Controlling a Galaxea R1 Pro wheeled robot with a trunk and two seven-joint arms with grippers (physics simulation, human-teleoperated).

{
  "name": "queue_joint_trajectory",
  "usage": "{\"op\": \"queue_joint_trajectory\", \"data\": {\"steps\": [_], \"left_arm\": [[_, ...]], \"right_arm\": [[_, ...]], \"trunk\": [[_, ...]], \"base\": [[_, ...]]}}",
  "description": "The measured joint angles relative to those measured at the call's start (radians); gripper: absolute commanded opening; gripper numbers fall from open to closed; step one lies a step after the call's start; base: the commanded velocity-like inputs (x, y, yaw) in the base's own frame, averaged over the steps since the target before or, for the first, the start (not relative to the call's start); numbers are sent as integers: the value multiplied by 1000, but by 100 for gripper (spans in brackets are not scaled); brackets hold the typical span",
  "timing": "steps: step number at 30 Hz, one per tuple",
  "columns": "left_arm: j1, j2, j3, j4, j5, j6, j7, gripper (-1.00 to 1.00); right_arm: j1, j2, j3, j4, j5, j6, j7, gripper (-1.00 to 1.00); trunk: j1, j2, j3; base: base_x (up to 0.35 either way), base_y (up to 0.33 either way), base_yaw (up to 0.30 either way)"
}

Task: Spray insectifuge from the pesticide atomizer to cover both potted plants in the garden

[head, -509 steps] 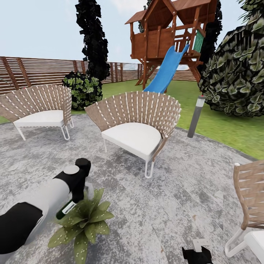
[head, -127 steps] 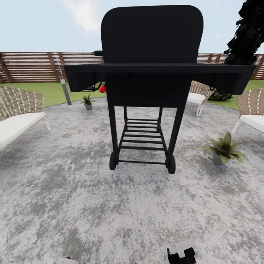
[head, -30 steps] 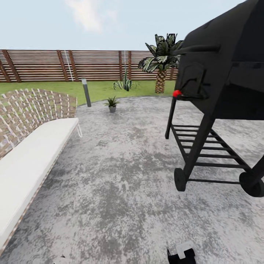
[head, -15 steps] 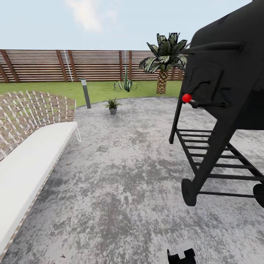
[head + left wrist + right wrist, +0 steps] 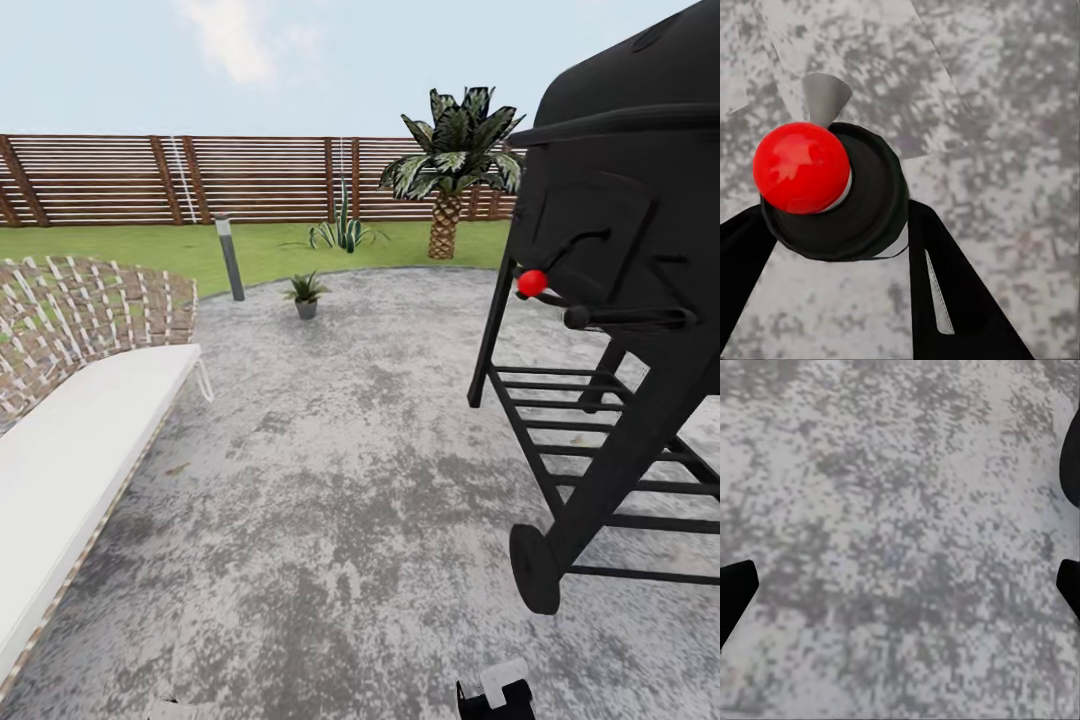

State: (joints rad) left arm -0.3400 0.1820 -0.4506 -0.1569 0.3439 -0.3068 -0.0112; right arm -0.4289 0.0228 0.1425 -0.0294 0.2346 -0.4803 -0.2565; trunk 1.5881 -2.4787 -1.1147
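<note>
My left gripper point(image 5: 840, 225) is clamped on a dark round-bodied bottle with a red ball on top, seen end-on. I take it for the pesticide atomizer point(image 5: 874, 199), so pickup looks done. My right gripper point(image 5: 900, 581) hangs spread and empty. One small green-leaved potted plant in a grey pot point(image 5: 305, 293) stands well beyond the tall black grill point(image 5: 620, 250), to its left. I can't tell whether it has been sprayed yet.

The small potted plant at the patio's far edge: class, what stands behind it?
Behind the potted plant: lawn, a spiky agave and the fence. The fence hides anything beyond.
</note>
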Motion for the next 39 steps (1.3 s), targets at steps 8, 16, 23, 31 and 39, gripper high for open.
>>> {"op": "queue_joint_trajectory", "data": {"steps": [8, 16, 23, 31, 39], "left_arm": [[0, 0, 0, 0, 0, 0, 0, -100], [0, 0, 0, 0, 0, 0, 0, -100], [0, 0, 0, -1, 0, 0, 0, -100], [0, 0, 0, -1, 0, 0, 0, -100], [0, 0, 0, -1, 0, 0, 0, -100]], "right_arm": [[1, 0, 0, 0, 0, 0, 0, 100], [3, 0, 0, -1, 0, 0, 0, 100], [6, 0, 0, -1, 0, 0, 0, 100], [6, 0, 0, -1, 0, 0, 0, 100], [6, 0, 0, -1, 0, 0, 0, 100]], "trunk": [[0, 0, 0], [0, 0, 0], [0, 0, 0], [0, 0, 0], [0, 0, 0]], "base": [[337, 0, 0], [336, 23, 0], [297, 199, 0], [272, 214, 0], [330, 107, 0]]}}
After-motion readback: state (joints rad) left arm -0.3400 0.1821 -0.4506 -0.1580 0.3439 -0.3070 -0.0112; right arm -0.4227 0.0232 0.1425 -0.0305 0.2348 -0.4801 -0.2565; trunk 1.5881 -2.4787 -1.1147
